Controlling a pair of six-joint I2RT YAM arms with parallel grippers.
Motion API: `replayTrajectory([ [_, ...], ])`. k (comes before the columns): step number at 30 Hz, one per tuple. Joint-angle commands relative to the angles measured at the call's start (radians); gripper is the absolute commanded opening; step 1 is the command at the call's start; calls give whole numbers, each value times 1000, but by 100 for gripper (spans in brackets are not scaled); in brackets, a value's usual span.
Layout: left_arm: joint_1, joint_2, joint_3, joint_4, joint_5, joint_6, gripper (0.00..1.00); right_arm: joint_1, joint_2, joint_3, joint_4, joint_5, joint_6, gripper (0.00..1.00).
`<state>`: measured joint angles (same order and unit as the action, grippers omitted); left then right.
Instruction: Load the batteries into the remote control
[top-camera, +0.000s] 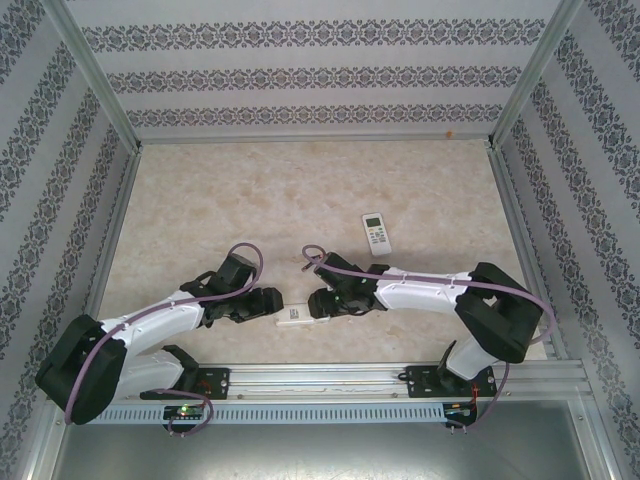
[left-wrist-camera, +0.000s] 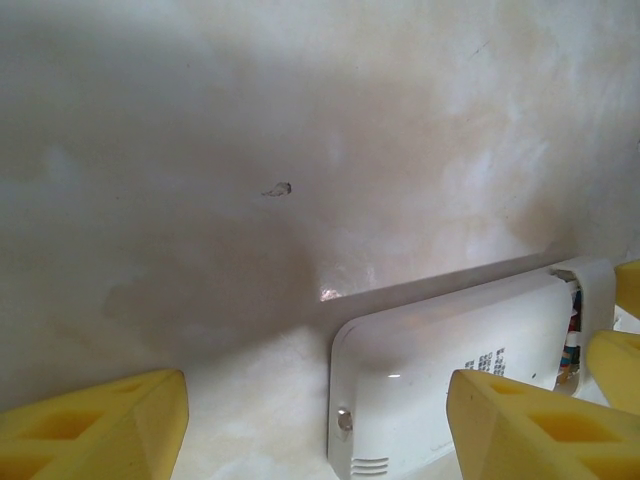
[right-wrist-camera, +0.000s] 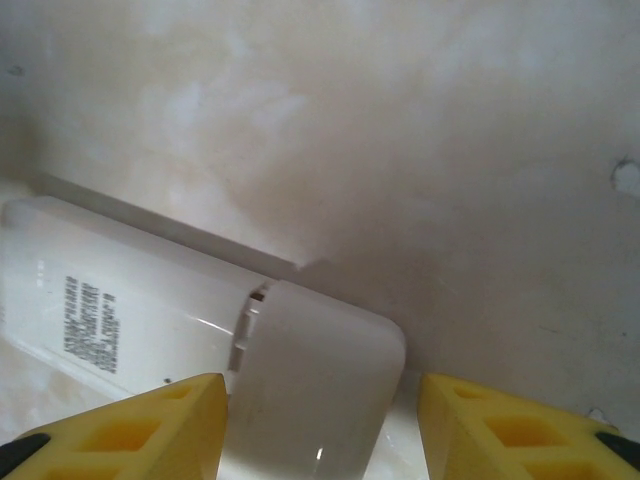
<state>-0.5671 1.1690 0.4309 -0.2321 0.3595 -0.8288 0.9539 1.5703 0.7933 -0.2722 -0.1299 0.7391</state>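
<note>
Jaws part open on both the left gripper (top-camera: 268, 301) and the right gripper (top-camera: 320, 303), neither pinching anything. Two arms, bolted at the near edge of the table (top-camera: 250, 200), bend inward and low, grippers facing each other close over the tabletop. One white remote control (top-camera: 294, 317) lies flat between them, back side up, printed label (right-wrist-camera: 90, 325) showing.

Left wrist view: it sits between the yellow fingers (left-wrist-camera: 95, 430), close to one, well apart from the other. Coloured bits (left-wrist-camera: 570, 345) show at its far end, too small to identify.

Right wrist view: battery cover (right-wrist-camera: 315, 375) sits between the fingers, with a gap at its seam.

Second remote (top-camera: 376, 232), buttons up, lies farther back, well apart.

Count: two arms, two grippers, two remotes.
</note>
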Motion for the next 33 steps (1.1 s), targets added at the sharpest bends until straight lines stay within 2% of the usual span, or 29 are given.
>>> replayTrajectory([
  [1,-21,43,-13,118,149,-43,69,19,9,-8,-14,-2,21,53],
  [9,-50,52,-62,217,158,-135,64,32,-35,-28,-12,9,43,49],
  [17,-66,53,-69,234,140,-147,63,39,-91,-62,4,22,65,54],
  [26,-77,90,-66,250,138,-151,63,58,-36,-53,15,7,86,43],
  [33,-126,141,-77,339,128,-254,47,102,-36,-28,-103,44,186,38],
])
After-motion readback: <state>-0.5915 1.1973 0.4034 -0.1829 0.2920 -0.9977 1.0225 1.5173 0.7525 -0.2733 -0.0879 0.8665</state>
